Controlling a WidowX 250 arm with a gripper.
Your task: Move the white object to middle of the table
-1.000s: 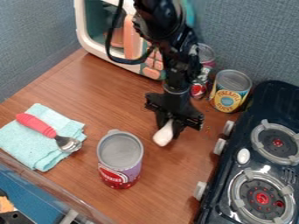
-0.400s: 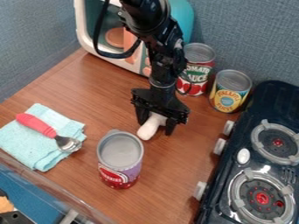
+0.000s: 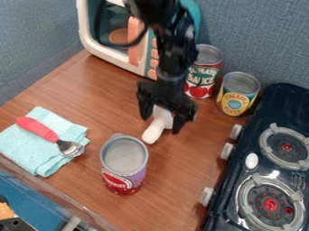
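Fingers of your gripper (image 3: 161, 125) stand parted, astride the white object (image 3: 153, 133), which lies on the table (image 3: 175, 180) at the front can's (image 3: 124, 162) one o'clock. It looks light, stiff, perhaps slick; pinch its middle.

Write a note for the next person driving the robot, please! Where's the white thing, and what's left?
Gripper: open, around the upper end of the white object.
White object: lying on the table, near the purple-and-red can.
Done: it looks roughly in the middle.
Left: probably just lift clear, without bumping that can.
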